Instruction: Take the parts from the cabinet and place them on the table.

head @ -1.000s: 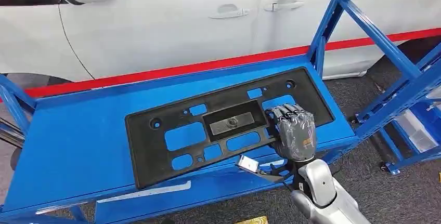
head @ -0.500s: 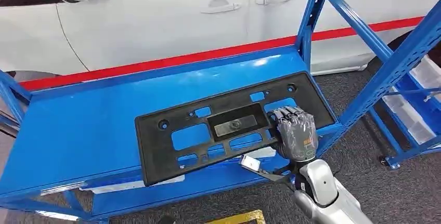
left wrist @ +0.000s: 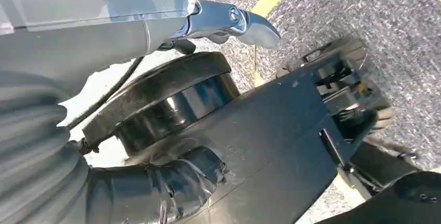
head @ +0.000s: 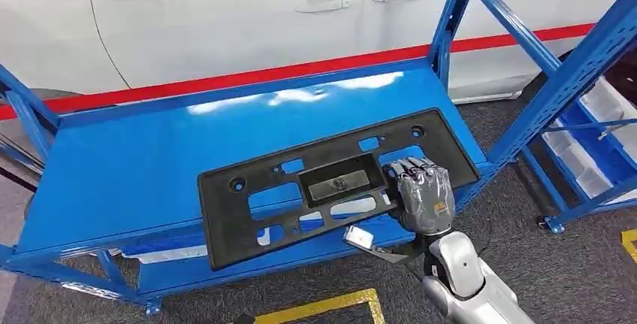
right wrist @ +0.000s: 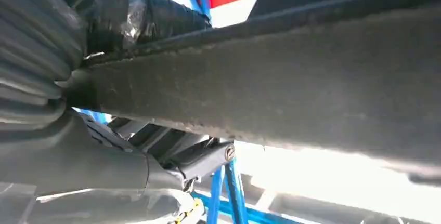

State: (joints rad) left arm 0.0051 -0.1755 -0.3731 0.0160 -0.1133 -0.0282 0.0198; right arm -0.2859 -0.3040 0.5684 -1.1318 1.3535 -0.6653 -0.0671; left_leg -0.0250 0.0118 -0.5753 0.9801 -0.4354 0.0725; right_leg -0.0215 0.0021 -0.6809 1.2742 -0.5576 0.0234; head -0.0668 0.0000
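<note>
Black slotted plate (head: 300, 189) in right hand (head: 424, 198)

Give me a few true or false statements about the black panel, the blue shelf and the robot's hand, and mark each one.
1. The right hand holds the black panel at its right end. True.
2. The panel lies on a red shelf. False: the shelf is blue.
3. A white car stands behind the shelf. True.
4. The panel is a solid sheet without openings. False: blue shows through several cutouts.
5. The panel stands upright against the shelf post. False: it lies nearly flat, overhanging the shelf's front edge.
</note>
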